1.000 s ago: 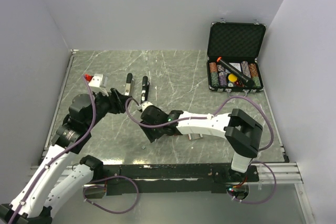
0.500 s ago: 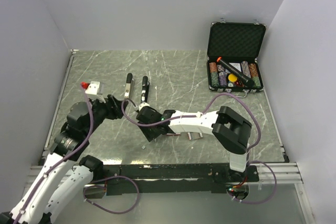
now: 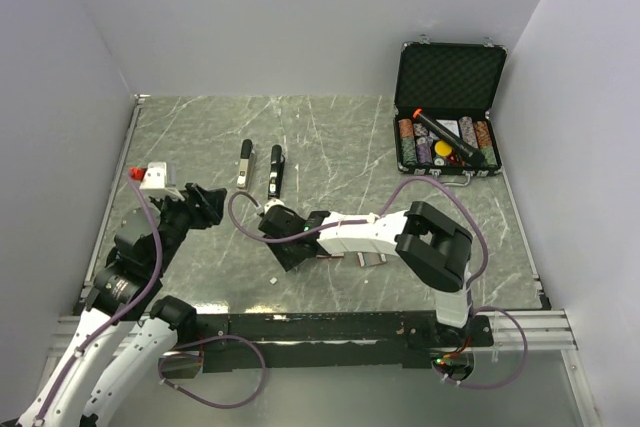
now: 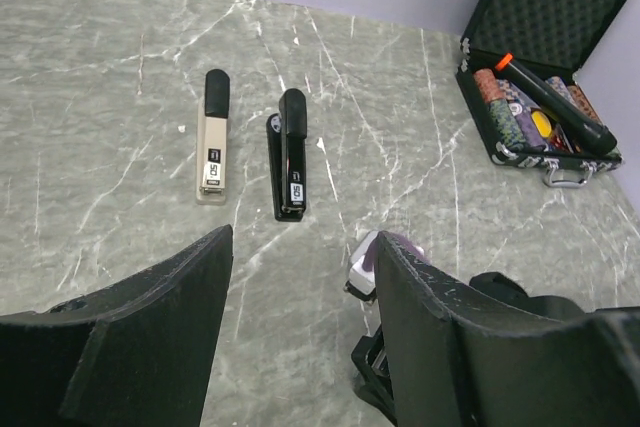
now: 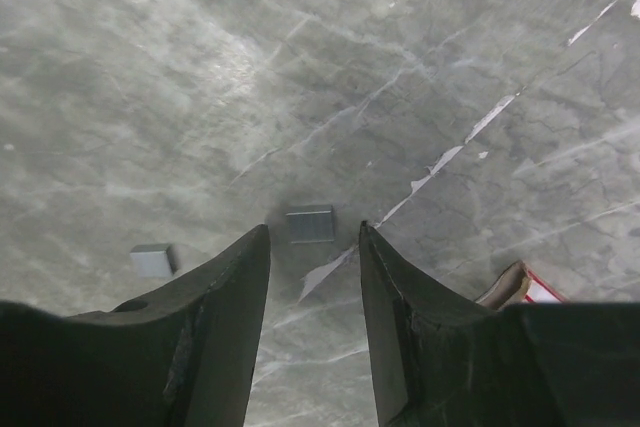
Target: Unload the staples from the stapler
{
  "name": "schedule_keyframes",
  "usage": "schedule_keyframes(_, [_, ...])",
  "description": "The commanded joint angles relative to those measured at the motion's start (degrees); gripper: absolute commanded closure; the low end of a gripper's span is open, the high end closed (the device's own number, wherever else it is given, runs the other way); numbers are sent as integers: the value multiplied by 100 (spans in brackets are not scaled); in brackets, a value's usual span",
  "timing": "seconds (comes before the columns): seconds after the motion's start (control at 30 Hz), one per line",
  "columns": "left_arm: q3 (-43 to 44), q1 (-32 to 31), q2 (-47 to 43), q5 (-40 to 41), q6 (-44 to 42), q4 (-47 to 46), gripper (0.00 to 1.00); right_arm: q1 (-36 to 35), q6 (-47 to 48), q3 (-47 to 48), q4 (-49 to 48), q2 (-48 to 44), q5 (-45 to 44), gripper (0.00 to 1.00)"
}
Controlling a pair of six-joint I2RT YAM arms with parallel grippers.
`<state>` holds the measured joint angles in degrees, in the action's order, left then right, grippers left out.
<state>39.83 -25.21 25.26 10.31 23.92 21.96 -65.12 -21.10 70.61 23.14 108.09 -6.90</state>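
Drawn back toward the left edge of the overhead view, the left gripper [image 3: 205, 202] now sits well apart from the stapler [image 3: 276, 169]
Spread wide, the left gripper holds nothing; the stapler lies flat at centre-left of the table [image 3: 340, 137], beside a pale black-tipped bar [image 4: 212, 135]. Below it, the right gripper [image 5: 313, 237] points down, fingers narrowly parted and gripping nothing, with one of the staples [image 5: 310, 224] lying on the table between its tips and another at lower left of that view
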Motion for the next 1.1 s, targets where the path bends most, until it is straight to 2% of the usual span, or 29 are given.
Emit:
schedule_keyframes(0.0, [-2, -19, -108, 252, 139, 10, 37, -44, 10, 208, -90, 115, -84, 52])
schedule_keyframes(0.37, [-11, -19, -188, 367, 165, 28, 37, -44, -8, 304, -72, 221, -101, 60])
schedule_keyframes(0.5, [-11, -19, -205, 393, 157, 46, 36, -36, -17, 304, -55, 221, -128, 65])
schedule_keyframes(0.67, [-11, -19, -223, 402, 148, 46, 36, -53, -61, 260, -37, 151, -163, 78])
schedule_keyframes(0.87, [-2, -19, -232, 420, 139, 63, 36, -132, -122, 225, 50, -191, -242, 85])
schedule_keyframes(1.07, [-11, -19, -302, 437, 156, 81, 36, -211, -148, 85, 340, -938, -514, 85])
